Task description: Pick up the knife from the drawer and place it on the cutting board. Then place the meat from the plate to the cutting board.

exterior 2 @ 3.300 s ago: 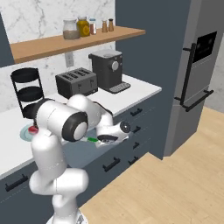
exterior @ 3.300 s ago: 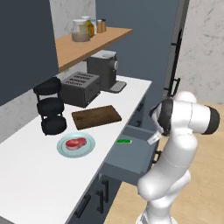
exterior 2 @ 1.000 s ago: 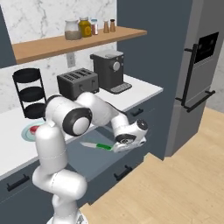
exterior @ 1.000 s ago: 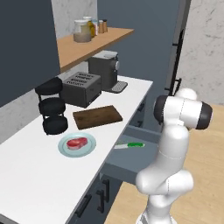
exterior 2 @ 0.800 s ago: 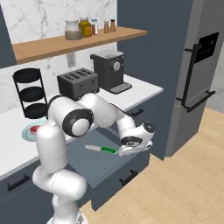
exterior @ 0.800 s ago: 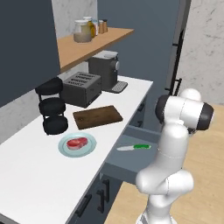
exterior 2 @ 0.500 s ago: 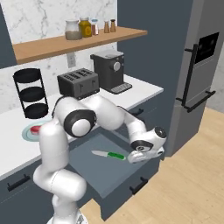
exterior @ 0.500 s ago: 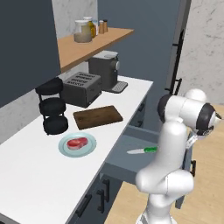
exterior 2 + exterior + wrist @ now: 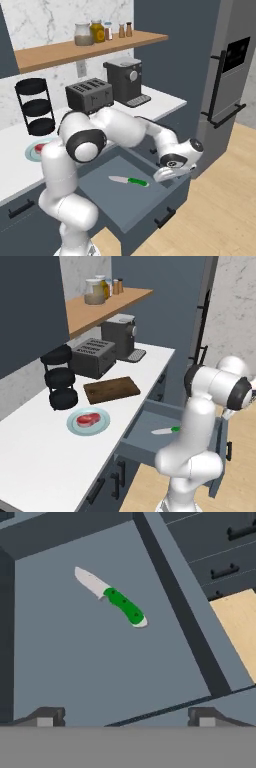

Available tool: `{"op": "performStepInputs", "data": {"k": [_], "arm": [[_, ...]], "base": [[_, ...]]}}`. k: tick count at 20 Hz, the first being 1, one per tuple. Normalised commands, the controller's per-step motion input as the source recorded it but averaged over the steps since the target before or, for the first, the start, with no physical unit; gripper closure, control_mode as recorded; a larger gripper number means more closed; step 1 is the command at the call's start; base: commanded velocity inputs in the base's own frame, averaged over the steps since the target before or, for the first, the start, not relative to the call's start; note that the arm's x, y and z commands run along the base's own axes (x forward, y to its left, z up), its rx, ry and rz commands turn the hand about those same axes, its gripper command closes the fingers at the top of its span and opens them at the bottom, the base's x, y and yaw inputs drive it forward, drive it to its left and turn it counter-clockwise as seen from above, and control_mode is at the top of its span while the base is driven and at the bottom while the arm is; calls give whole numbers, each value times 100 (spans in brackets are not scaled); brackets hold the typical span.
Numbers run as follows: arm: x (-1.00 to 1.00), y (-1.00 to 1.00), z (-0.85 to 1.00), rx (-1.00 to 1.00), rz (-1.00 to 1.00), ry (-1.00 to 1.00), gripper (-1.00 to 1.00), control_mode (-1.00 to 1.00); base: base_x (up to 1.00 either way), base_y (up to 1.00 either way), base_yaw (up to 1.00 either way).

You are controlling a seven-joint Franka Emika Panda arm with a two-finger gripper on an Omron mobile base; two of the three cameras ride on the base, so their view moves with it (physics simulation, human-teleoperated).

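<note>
Right now my two-finger gripper (image 9: 122, 716) hangs over the front edge of the wide slate blue-grey drawer (image 9: 75, 672), jaws spread and empty. The small knife with the bright green handle and pale silver blade (image 9: 110, 598) lies flat on the drawer floor, alone, toward twelve o'clock from my fingertips (image 9: 47, 717) in the hand view, blade pointing to about ten o'clock and handle to four. I judge it light, stiff and thin, lying so low that the fingers must nearly touch the floor; the blade looks slick and narrow, so I would close across the thicker green handle, near its middle. On the white counter sit the flat dark brown wooden cutting board (image 9: 111, 389) and, toward seven o'clock from it in the left base view, the round light blue-green plate (image 9: 75, 426) carrying the small raw red steak (image 9: 88, 418). My count: one knife, one board, one plate, one piece of meat, one open drawer.
</note>
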Motion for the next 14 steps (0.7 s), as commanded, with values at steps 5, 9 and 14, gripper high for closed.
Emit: {"op": "performStepInputs", "data": {"k": [5,9,14], "arm": [[12,85,40,-9,24,0,-100,-100],[22,95,-2,-8,20,-2,-100,-100],[59,31,-4,5,35,-6,-100,-100]], "base": [[0,0,0],[0,0,0],[0,0,0]]}}
